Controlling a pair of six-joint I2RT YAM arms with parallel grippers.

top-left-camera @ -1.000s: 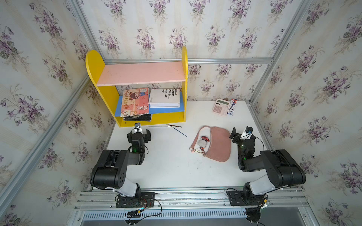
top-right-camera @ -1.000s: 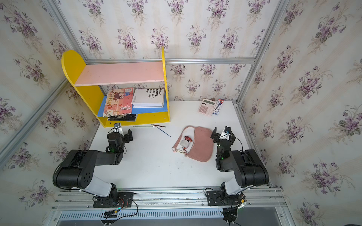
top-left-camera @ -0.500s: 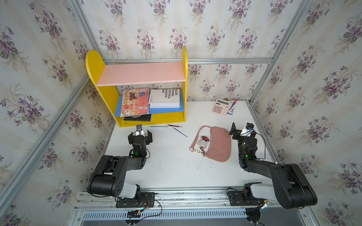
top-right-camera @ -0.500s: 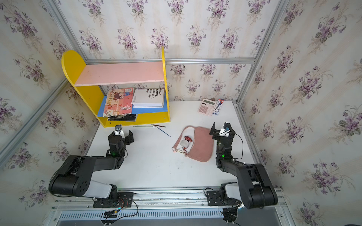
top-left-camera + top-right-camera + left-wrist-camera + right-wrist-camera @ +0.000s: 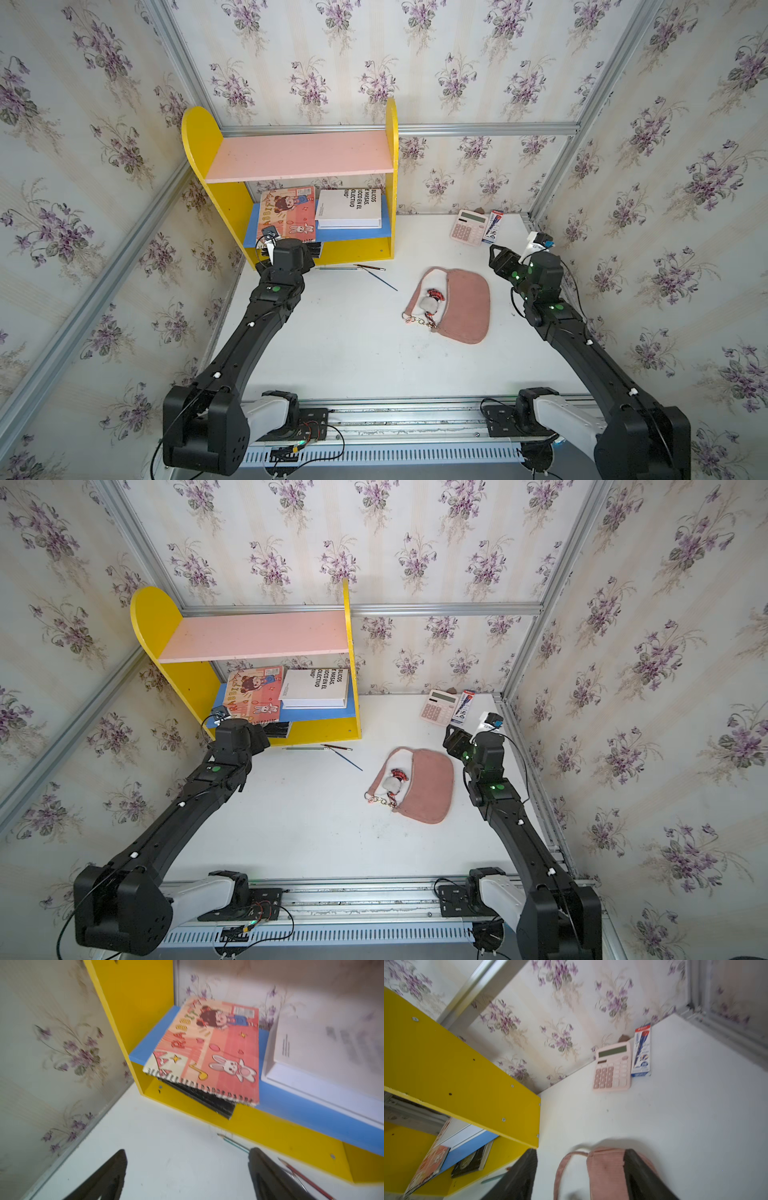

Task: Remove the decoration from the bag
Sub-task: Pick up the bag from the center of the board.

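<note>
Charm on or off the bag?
On, apparently: the charm lies within the looped strap against the bag; clasp link too small to confirm.

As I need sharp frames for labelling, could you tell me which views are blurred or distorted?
Left wrist view: motion blur, the white book has smeared lettering. Right wrist view: softer, the calculator keys distinguishable. Both top views: sharp on the bag, wide-angle bending at the edges.
</note>
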